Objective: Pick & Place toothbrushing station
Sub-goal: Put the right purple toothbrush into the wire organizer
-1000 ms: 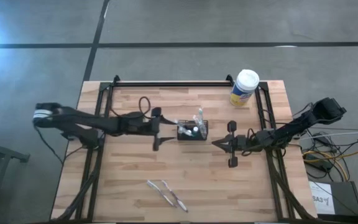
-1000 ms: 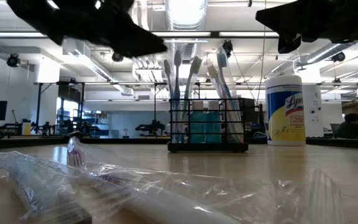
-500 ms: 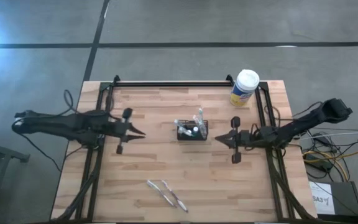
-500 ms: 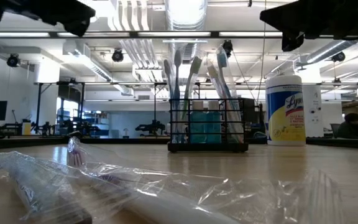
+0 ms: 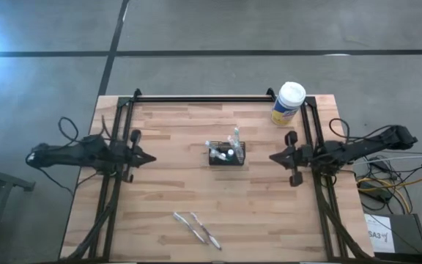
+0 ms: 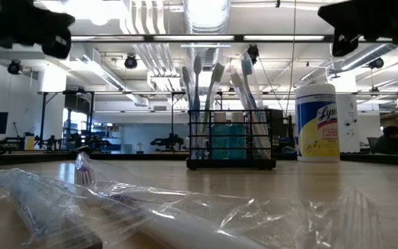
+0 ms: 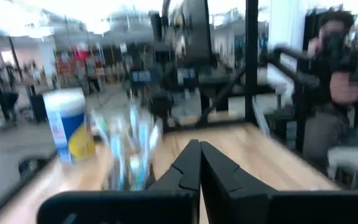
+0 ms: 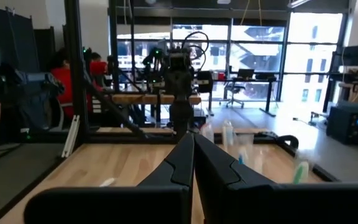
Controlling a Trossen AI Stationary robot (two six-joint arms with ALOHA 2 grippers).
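Note:
The toothbrushing station (image 5: pixel 227 155) is a small black wire caddy that stands on its base at the middle of the table, with several toothbrushes upright in it. It also shows in the low view (image 6: pixel 231 142) and, blurred, in the left wrist view (image 7: pixel 128 163). My left gripper (image 5: pixel 153 158) hovers shut near the table's left edge, pointing level at the caddy, well apart from it. My right gripper (image 5: pixel 272 157) hovers shut near the right edge, also pointing at it. Both sets of fingertips (image 7: pixel 199 144) (image 8: pixel 190 135) meet with nothing between them.
A yellow canister with a white lid (image 5: pixel 289 103) stands at the far right corner. Wrapped toothbrushes in clear plastic (image 5: pixel 196 227) lie near the front edge, close to the low camera (image 6: pixel 116 207). People show beyond the table (image 7: pixel 334 93) (image 8: pixel 55 81).
My left gripper has drawn back from beside the caddy toward the table's left edge and has shut with nothing in it. My right gripper, shut throughout, has drawn back toward the right edge. The caddy has stayed where it was.

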